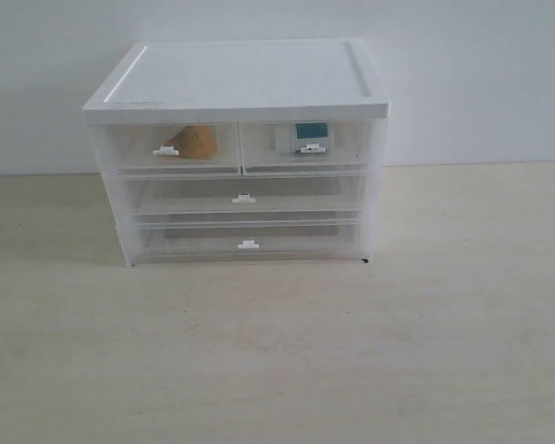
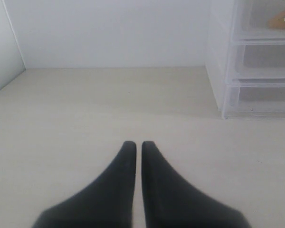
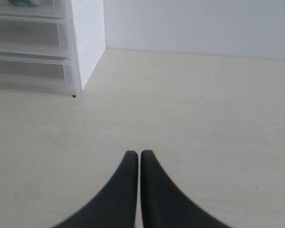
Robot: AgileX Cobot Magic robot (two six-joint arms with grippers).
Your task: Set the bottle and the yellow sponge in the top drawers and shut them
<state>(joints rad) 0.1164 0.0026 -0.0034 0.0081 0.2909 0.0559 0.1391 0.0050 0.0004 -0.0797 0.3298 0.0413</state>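
Note:
The yellow sponge (image 1: 196, 141) lies inside the top left drawer (image 1: 134, 148), which sits flush with the cabinet front. In the top right drawer (image 1: 347, 143), also pushed in, rests the bottle (image 1: 305, 136) with its blue-teal label facing out. A sliver of the sponge (image 2: 280, 20) and of the bottle (image 3: 21, 2) shows at the edge of each wrist view. My left gripper (image 2: 134, 145) is shut and empty above the bare table, left of the cabinet. My right gripper (image 3: 136, 154) is shut and empty too, off to the cabinet's right. Neither arm appears in the exterior view.
The white cabinet (image 1: 240, 83) stands at the back centre against a white wall, with two full-width drawers (image 1: 185, 196) below the top pair, both pushed in. Pale tabletop (image 1: 277, 351) stretches in front and to both sides. A wall panel (image 2: 2, 47) borders the far left.

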